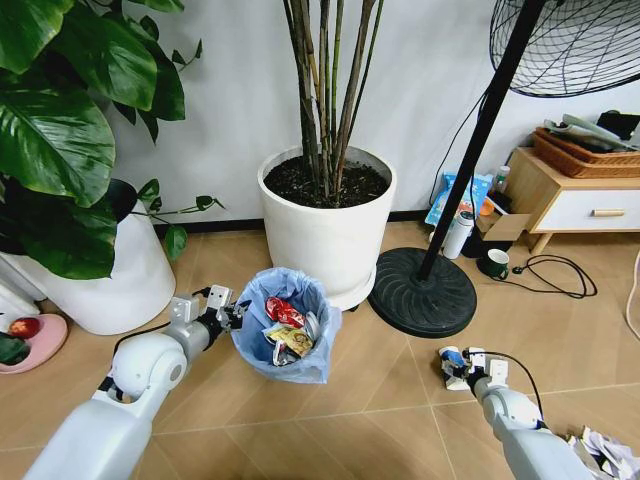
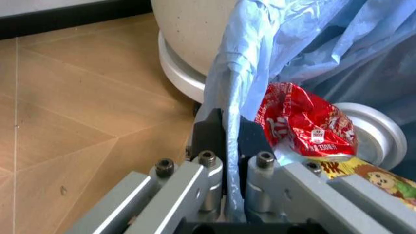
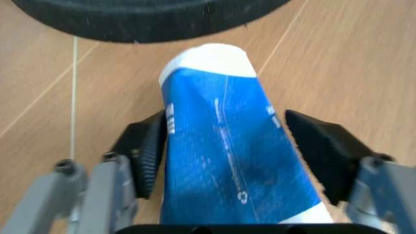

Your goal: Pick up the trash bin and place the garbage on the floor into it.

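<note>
Your left tool (image 1: pixel 222 308) is clenched on the rim of the small round trash bin lined with crinkly light blue plastic (image 1: pixel 284 325), which is beside the big white plant pot (image 1: pixel 328 222) on the light tan herringbone wooden floor (image 1: pixel 380 380). In the left wrist view the fingers (image 2: pixel 206 127) pinch mostly the bag film; whether they also have the hard rim you can't tell. If it is film alone, the liner could stretch or pull free and the bin sag or tip, spilling the crumpled red wrapper (image 2: pixel 305 121) and the yellow printed packet (image 2: pixel 364 178) already inside.

Your right tool (image 1: pixel 465 366) sits low over the floor near the black round fan base (image 1: pixel 422 291), its jaws spread on either side of a blue-and-white rolled packet (image 3: pixel 224 146), one pad touching and the other apart. Watch this one: an uneven close could nudge the packet sideways, or squeeze it forward out of the jaws towards the fan base.

More crumpled white paper (image 1: pixel 608 450) lies at the floor's right edge beside your right forearm; a swing towards the bin might scatter it
</note>
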Controlling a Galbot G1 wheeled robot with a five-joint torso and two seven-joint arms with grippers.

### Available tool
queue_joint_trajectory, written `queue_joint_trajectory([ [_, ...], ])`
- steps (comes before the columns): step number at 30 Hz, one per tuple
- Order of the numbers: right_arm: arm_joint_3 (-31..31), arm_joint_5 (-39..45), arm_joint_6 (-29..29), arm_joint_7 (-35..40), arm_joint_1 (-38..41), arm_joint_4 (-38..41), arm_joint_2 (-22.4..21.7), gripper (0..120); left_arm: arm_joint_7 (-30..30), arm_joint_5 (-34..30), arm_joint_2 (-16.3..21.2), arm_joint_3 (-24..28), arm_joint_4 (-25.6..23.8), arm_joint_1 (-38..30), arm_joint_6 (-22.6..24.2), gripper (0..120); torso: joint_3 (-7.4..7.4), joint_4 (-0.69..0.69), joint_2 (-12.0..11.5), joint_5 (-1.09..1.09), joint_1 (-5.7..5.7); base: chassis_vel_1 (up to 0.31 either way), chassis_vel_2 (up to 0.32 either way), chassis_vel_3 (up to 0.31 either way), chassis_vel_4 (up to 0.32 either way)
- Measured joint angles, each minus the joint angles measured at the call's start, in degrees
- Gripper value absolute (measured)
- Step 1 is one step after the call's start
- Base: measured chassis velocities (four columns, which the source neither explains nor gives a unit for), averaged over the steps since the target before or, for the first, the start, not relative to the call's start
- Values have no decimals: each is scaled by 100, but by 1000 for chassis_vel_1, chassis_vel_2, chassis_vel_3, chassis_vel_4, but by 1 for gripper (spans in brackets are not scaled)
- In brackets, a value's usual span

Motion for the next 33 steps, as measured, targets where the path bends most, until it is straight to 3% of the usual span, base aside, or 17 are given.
queue_joint_trajectory([
  [9, 0, -5, 0, -105, 46, -178, 48, 35, 0, 0, -22, -7, 0, 10, 6, 0, -1, 1, 0, 0, 0, 0, 0, 0, 0],
  [11, 5, -13, 0, -112, 67, -223, 73, 24, 1, 5, -26, -11, -22, 31, 9, 0, -1, 1, 0, -1, 0, 0, 0, 0, 0],
  [21, 111, -10, -1, -93, -19, -130, 106, 3, -14, 16, -45, -28, -86, 94, 21, 0, -1, 1, 0, 2, 0, 0, 0, 0, 0],
  [33, 487, 23, -115, -113, -288, 531, 134, 0, -58, 19, -29, -27, -172, 160, 29, 0, 1, -2, 0, 1, 0, 0, 0, 0, 0],
])
